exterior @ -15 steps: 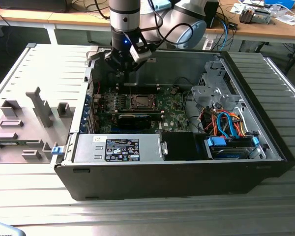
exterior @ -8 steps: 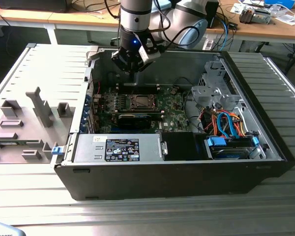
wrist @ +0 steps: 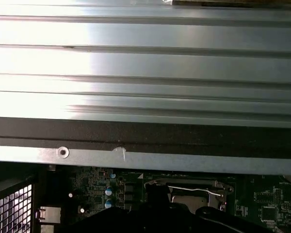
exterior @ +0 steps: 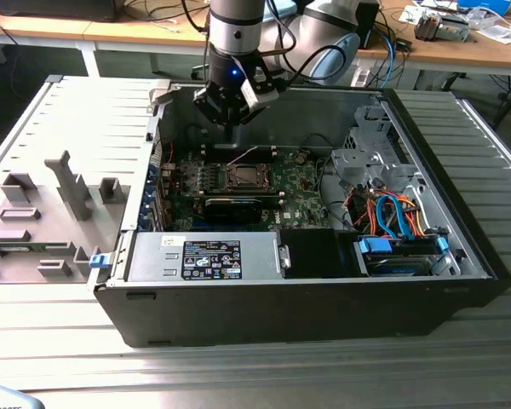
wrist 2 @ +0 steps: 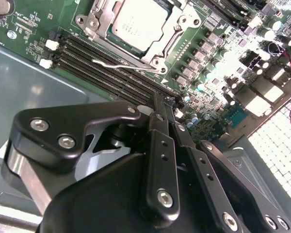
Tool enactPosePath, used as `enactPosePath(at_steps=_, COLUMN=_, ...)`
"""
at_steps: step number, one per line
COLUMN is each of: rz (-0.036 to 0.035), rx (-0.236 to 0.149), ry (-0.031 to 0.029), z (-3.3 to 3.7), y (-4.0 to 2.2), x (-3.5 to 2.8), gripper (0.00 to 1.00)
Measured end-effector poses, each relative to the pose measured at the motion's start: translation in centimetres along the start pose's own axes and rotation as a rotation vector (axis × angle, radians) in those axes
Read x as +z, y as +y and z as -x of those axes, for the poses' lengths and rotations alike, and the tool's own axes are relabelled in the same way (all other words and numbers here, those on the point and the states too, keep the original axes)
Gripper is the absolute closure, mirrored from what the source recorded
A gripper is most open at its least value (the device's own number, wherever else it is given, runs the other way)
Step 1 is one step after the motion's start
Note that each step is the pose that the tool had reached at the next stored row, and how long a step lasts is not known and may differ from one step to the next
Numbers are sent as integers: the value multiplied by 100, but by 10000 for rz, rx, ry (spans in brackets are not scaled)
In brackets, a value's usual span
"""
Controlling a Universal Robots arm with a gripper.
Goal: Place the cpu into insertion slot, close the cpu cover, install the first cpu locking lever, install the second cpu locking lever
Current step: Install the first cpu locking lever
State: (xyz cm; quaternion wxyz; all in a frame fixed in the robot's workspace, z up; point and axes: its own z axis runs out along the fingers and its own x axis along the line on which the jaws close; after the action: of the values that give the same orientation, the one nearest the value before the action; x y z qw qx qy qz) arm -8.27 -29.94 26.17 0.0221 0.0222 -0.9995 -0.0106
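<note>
Above the insertion slot (exterior: 243, 176), end effector (wrist 2: 166, 108) fingers together, empty, cpu (wrist 2: 137, 24) seated under cpu cover (wrist 2: 161, 49), partly cropped.

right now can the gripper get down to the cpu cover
Probably yes: the gripper hangs above the board near the cpu cover, fingers together, holding nothing, with memory slots and a thin wire lever lying between them.

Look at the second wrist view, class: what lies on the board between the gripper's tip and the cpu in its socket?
In the second wrist view, long black memory slots and a thin wire lever lie between the gripper and the cpu.
</note>
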Motion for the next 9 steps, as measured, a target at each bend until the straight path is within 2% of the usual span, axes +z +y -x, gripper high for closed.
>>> enactPosePath(at_steps=6, rz=-2, rx=0, ry=2, z=3, y=-2, x=47, gripper=89)
enactPosePath(at_steps=9, rz=-1, rx=1, ry=1, z=8, y=-3, x=102, gripper=89)
